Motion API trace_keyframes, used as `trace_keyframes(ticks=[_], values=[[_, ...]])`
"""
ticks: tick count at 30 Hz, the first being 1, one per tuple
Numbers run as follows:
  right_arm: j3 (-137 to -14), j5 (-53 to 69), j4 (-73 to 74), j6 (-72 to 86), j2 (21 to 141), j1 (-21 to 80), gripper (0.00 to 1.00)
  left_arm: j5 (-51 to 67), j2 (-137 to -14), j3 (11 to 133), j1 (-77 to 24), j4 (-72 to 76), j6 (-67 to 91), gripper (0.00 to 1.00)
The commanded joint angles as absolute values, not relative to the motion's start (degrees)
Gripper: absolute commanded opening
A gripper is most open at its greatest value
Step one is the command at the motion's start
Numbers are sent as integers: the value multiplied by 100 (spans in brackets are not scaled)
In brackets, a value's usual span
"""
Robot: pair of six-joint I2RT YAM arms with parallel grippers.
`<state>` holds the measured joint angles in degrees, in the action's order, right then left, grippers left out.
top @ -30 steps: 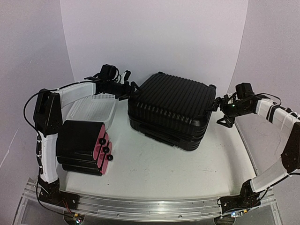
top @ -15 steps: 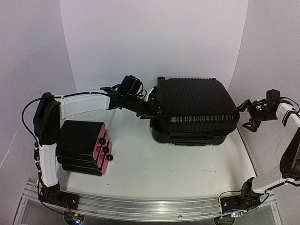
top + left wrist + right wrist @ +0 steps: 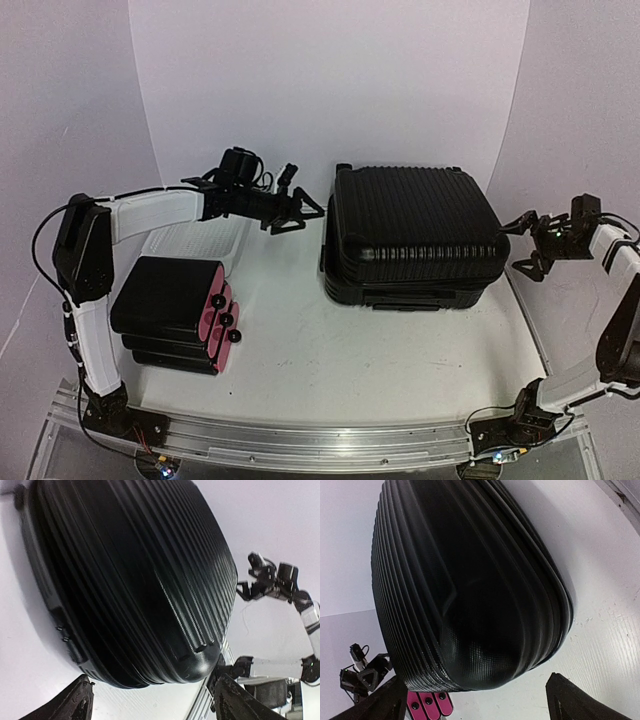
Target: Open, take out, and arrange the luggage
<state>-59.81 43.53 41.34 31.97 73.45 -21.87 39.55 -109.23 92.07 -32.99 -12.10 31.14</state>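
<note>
The luggage [image 3: 412,235], a large black ribbed hard-shell suitcase, lies flat and closed at the back right of the table. It fills the left wrist view [image 3: 125,580] and the right wrist view [image 3: 465,590]. My left gripper [image 3: 295,212] is open and empty, a short gap left of the luggage's left side. My right gripper [image 3: 522,246] is open and empty, just right of the luggage's right side, its upper fingertip touching it. Its fingertips [image 3: 570,700] show wide apart at the bottom of the right wrist view.
A smaller smooth black case with a pink side and black knobs [image 3: 180,312] lies at the front left. A white perforated basket [image 3: 200,235] sits behind it under the left arm. The table's metal front rail [image 3: 320,440] runs along the bottom.
My left gripper has let go of the luggage's left side and pulled back to the left. The luggage, turned square earlier, has stayed put. My right gripper has moved to the right.
</note>
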Motion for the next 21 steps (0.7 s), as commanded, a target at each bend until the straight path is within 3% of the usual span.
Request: trace_keyframes(ticks=[1, 11, 21], values=[[-5919, 4513, 3541, 3432, 7620, -2334, 98, 4463, -11203, 9458, -3742, -594, 3319, 85], [-5317, 4860, 1944, 4477, 8050, -2435, 98, 4470, -11692, 9587, -4083, -39, 3616, 90], [-4933, 5379, 1024, 5095, 7066, -2258, 98, 4642, -11891, 10147, -4389, 156, 3860, 87]])
